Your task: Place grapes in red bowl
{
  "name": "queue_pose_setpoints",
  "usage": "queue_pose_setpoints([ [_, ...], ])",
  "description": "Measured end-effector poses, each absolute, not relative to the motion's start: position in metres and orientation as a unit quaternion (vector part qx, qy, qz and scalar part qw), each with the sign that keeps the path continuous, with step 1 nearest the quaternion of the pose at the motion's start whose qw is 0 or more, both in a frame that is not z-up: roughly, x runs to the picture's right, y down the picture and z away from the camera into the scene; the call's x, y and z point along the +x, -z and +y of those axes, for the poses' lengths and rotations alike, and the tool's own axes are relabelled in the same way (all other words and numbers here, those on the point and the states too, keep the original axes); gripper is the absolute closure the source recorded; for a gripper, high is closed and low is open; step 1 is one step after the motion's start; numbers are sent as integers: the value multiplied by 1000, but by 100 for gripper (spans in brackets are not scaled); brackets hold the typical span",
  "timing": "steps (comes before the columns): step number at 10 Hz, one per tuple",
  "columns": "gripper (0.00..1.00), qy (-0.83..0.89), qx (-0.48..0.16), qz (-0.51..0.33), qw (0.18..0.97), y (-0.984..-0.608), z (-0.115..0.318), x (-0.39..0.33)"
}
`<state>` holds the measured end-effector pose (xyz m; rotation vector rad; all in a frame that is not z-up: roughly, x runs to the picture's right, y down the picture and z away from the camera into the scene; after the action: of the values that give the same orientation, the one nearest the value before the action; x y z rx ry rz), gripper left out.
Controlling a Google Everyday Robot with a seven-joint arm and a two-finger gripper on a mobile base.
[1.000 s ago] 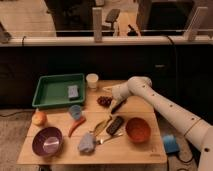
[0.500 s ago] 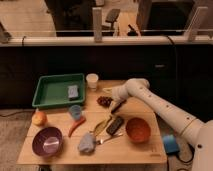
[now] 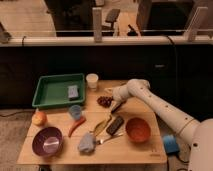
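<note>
At the far left of the wooden surface [image 3: 60, 156], an orange round fruit [image 3: 39, 118] sits near the edge, and below it, in the lower left of the frame, stands a purple bowl [image 3: 48, 141] with a pale inside. Above them a green tray [image 3: 45, 92] takes up the upper left of the surface and holds a small grey-blue block [image 3: 73, 91]. Right of the tray stands a white cup [image 3: 92, 80]. Below the tray are a small blue cup [image 3: 75, 111], a slim red chili pepper [image 3: 76, 125] and a crumpled grey cloth [image 3: 86, 143].

The grapes [image 3: 104, 101] lie on the surface near the middle, below the white cup and well apart from the red bowl [image 3: 138, 129]. Further down lie a banana [image 3: 101, 126] and a dark oblong object [image 3: 115, 125].

The tool [image 3: 117, 106] hangs low just right of the grapes; it is open, but whether it touches them cannot be told. The white arm [image 3: 155, 102] reaches in from the lower right. The red bowl stands at the lower right of the surface, with nothing in it.
</note>
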<state>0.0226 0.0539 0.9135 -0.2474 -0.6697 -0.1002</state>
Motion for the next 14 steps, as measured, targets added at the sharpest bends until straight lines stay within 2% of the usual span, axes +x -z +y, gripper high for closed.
queue_pose_setpoints([
  [1,22,44,-122,-327,936,-917,53,25],
  [2,30,42,-122,-327,936,-920,53,26],
  [7,82,41,-125,-322,938,-926,58,32],
  [9,98,36,-129,-322,937,-933,62,33],
  [14,100,51,-121,-329,935,-921,56,30],
])
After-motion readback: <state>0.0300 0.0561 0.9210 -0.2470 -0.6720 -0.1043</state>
